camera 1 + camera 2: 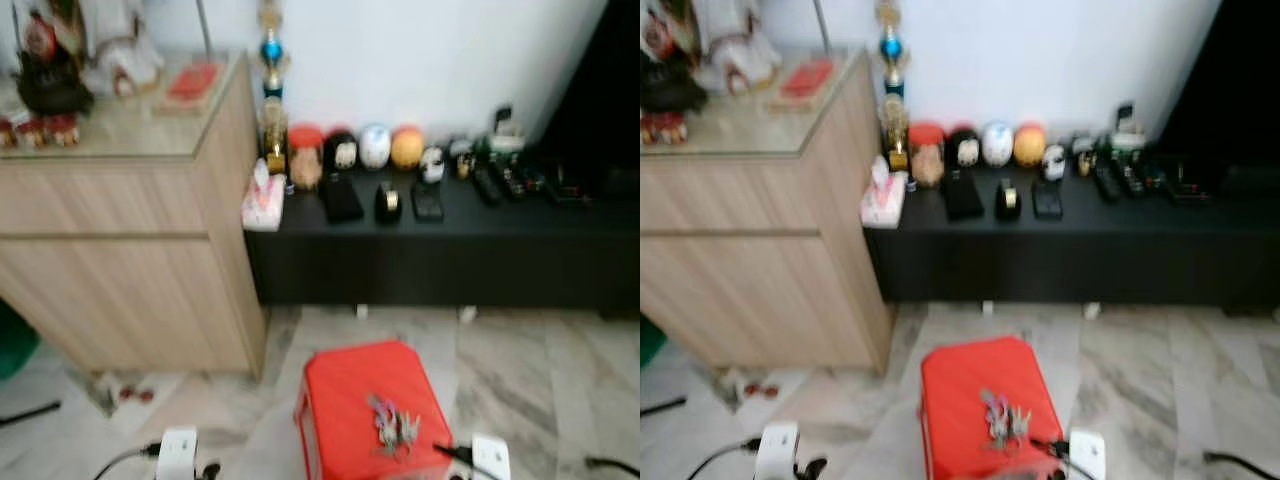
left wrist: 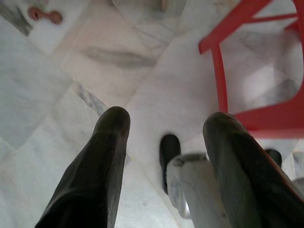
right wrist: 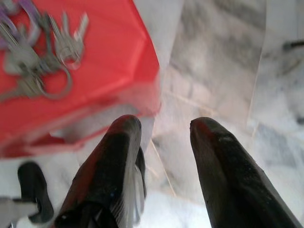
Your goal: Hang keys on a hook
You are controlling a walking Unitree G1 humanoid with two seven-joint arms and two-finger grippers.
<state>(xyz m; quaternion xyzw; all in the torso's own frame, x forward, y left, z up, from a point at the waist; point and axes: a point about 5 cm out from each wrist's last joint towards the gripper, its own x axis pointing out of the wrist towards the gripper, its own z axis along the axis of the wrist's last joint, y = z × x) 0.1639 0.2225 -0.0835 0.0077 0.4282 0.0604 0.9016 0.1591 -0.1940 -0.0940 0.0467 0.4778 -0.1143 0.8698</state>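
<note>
While the keys (image 1: 393, 424) lie near the red stool's (image 1: 345, 400) front edge, the right gripper (image 3: 161, 126) (fingers apart, empty) hangs just beside, nearer than the left.

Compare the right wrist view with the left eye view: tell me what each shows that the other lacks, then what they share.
Right wrist view alone: the right gripper, fingers apart over the marble floor, holding nothing, beside the stool's edge.

Left eye view alone: the wooden cabinet, the low black bench with small ornaments along the wall, and a tissue pack at its end.

Both: the keys lying loose on top of the red stool, and the floor.
</note>
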